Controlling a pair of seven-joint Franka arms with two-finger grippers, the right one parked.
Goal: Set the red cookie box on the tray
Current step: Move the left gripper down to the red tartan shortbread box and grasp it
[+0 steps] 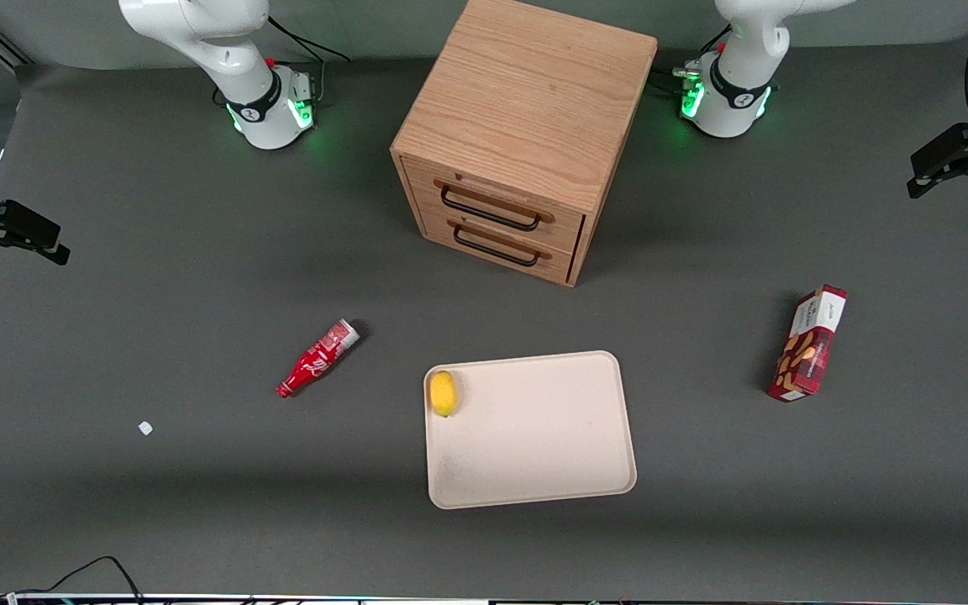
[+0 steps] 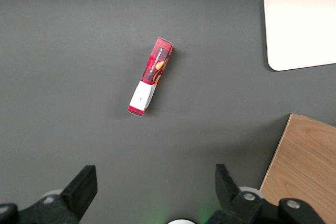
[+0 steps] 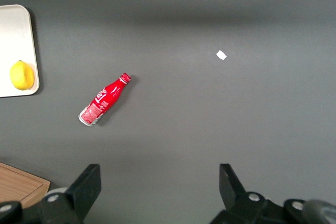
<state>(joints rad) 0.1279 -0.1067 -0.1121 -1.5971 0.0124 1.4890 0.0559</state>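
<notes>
Cookie box (image 1: 810, 344) lies flat on the dark table (image 1: 156, 277), toward the working arm's end, well apart from the tray (image 1: 534, 454) and untouched. Its white end panel points toward the arm bases, the plaid end with the cookie pictures toward the front camera, and it sits at a slight slant. From the wrist camera the box (image 2: 151, 75) shows whole on bare table, with a corner of the tray (image 2: 302, 24) and an edge of the wooden cabinet (image 2: 307, 166) also in sight.

Up high over that stretch of table hangs the gripper (image 2: 155, 192), its two black fingers (image 2: 81, 187) spread wide apart with nothing between them, looking straight down at the box from well above.

On the tray, a lemon (image 1: 443, 392) rests against the rim on the side toward the parked arm. A red bottle (image 1: 317, 359) lies on its side further that way, near the tray but off it, and a small white scrap (image 1: 145, 428) sits nearer the front camera than the bottle. The cabinet (image 1: 526, 126) stands between the two arm bases, both drawers (image 1: 492, 227) shut, handles facing the tray
</notes>
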